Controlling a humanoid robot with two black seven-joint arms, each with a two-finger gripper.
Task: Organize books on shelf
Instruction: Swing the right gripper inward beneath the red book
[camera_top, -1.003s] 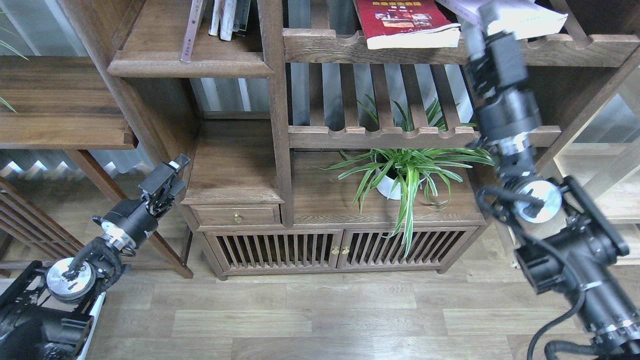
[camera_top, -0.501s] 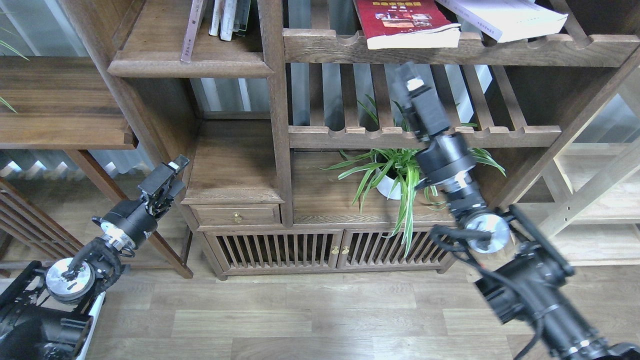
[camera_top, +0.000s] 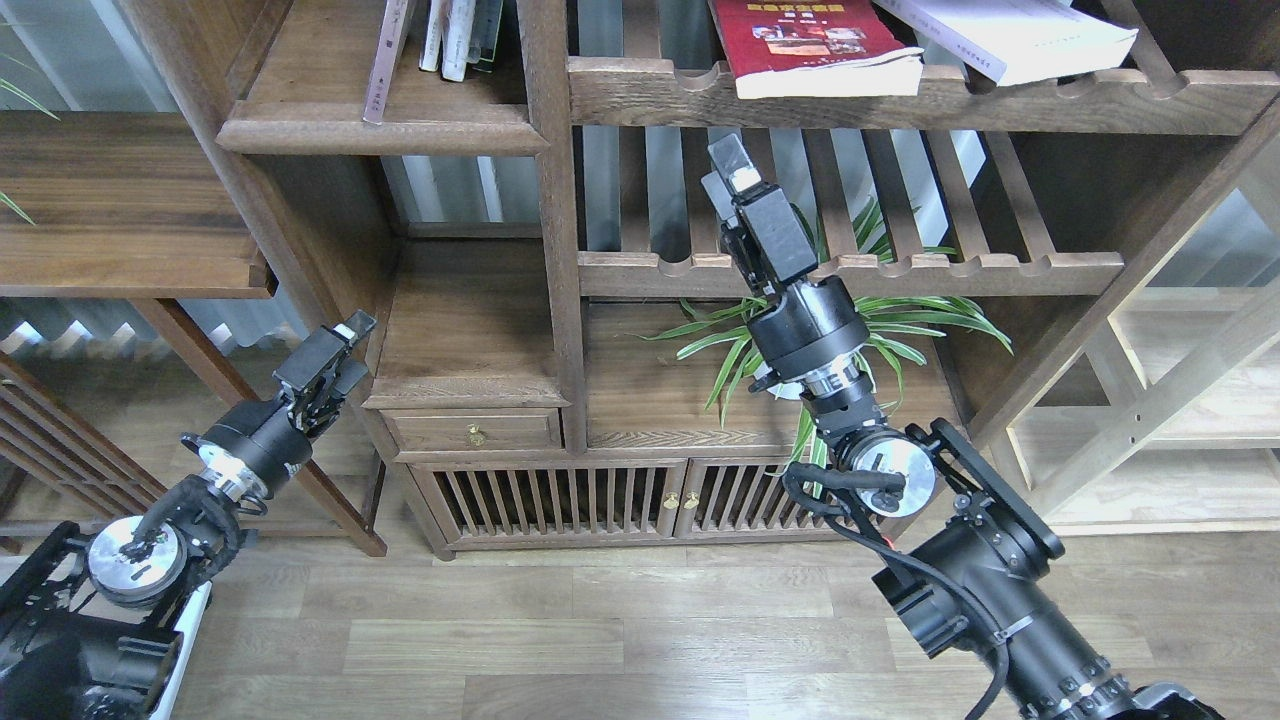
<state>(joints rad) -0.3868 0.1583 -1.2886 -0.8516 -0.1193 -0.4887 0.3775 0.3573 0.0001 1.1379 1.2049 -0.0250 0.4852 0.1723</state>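
Note:
A bright red book (camera_top: 815, 45) with cover photos and a thick white book (camera_top: 1010, 35) lie flat on the top slatted rack, at the upper right. The solid dark-brown shelf (camera_top: 380, 130) with a moulded front edge is at the upper left. It holds a few upright books (camera_top: 455, 35) and a thin leaning one (camera_top: 385, 60). My right gripper (camera_top: 733, 168) is empty, raised in front of the middle slatted rack, below and left of the red book. My left gripper (camera_top: 352, 327) is empty, low at the left by the cabinet's corner.
A potted spider plant (camera_top: 800, 350) stands on the cabinet top behind my right wrist. Below are a small drawer (camera_top: 472, 432) and slatted doors (camera_top: 620, 500). A dark side table (camera_top: 120, 210) is at the left and a pale shelving unit (camera_top: 1180, 400) at the right.
My right arm has swung down and left, from the white book on the top rack to the front of the middle rack. The white book stays on the rack. My left arm has barely moved.

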